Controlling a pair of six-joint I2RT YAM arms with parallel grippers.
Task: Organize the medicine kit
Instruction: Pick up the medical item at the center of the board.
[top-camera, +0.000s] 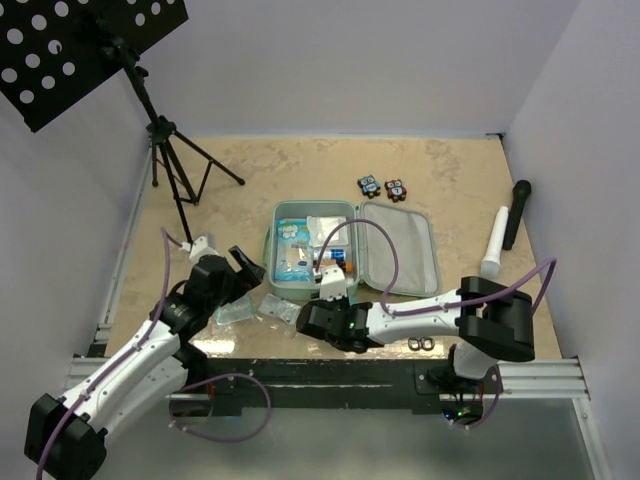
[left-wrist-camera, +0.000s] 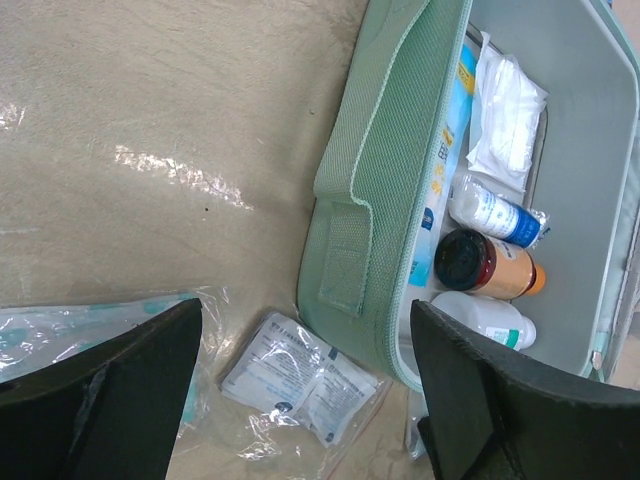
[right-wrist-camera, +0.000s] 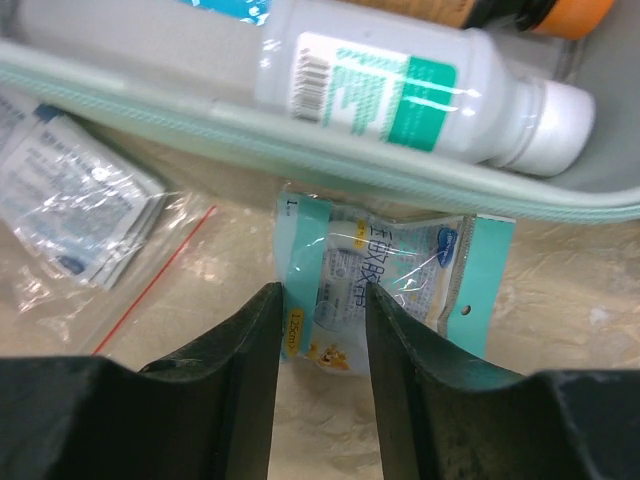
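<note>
Nearest, just outside the near wall of the medicine kit (top-camera: 400, 248), the right gripper (right-wrist-camera: 322, 370) points down at a teal-and-clear packet (right-wrist-camera: 400, 275) lying on the worktop (top-camera: 460, 170). Its jaws are narrow and straddle the packet's left part; whether they pinch it cannot be told. At the kit's near left corner the left gripper (left-wrist-camera: 305, 350) hovers with jaws wide and nothing between them. Below it a zip bag of white sachets (left-wrist-camera: 300, 385) lies flat just beside the kit.

The mint-green kit lies open in the middle of the worktop, with its grey-lined lid folded flat to the right. Along the kit's near wall inside rests a white bottle with a green label (right-wrist-camera: 400, 95), then an amber bottle with an orange cap (left-wrist-camera: 490, 265) and a small blue-labelled bottle (left-wrist-camera: 495, 215). Farther in lies a white gauze pack (left-wrist-camera: 505, 120). Beyond the kit sit two small dark figures (top-camera: 383, 186). Off its right side a white tube (top-camera: 495, 243) and a black microphone (top-camera: 516, 212) lie together.
</note>
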